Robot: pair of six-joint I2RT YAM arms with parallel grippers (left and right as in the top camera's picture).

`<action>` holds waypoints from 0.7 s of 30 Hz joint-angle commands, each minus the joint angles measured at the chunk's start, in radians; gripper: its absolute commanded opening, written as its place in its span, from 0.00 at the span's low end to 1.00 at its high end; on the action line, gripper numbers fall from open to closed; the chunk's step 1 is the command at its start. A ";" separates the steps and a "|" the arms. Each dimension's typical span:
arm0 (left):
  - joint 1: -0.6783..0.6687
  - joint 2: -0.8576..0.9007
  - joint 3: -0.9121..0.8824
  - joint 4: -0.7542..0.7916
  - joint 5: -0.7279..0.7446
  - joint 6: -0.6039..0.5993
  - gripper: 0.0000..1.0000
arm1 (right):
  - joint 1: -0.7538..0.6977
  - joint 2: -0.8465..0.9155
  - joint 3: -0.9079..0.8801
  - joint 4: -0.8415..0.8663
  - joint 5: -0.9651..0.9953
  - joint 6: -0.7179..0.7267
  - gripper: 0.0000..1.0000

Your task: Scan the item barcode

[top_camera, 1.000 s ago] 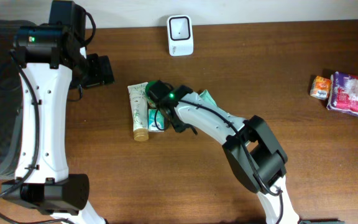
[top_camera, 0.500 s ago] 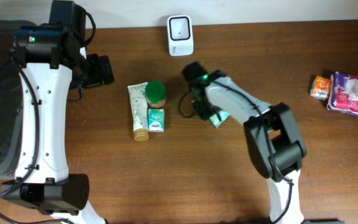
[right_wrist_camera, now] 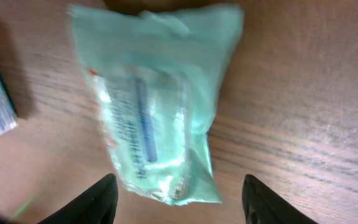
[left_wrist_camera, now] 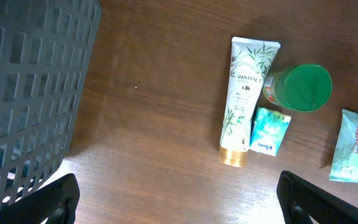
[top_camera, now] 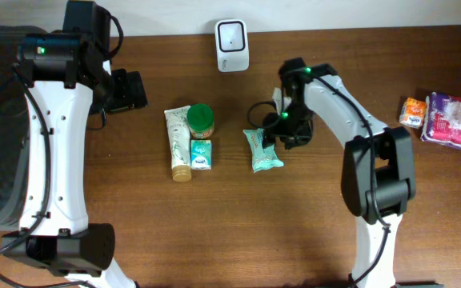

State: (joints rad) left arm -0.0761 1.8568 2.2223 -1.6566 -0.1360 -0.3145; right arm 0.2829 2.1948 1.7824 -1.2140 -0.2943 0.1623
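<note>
Green packet (right_wrist_camera: 154, 106) lies just beyond the parted right jaws.

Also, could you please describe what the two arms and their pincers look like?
Both the left arm and right arm have white, rounded shell links joined by black joint housings, with thin black cables running alongside and a small green light near the wrist. The left pincer and right pincer have plain black fingers.
</note>
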 commanded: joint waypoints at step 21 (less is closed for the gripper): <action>0.002 -0.008 0.002 0.001 -0.008 -0.010 0.99 | 0.444 0.183 -0.056 0.123 0.935 0.168 0.53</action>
State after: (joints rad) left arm -0.0761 1.8568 2.2223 -1.6566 -0.1360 -0.3145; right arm 0.7513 2.3554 1.8004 -1.1320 0.6476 0.3145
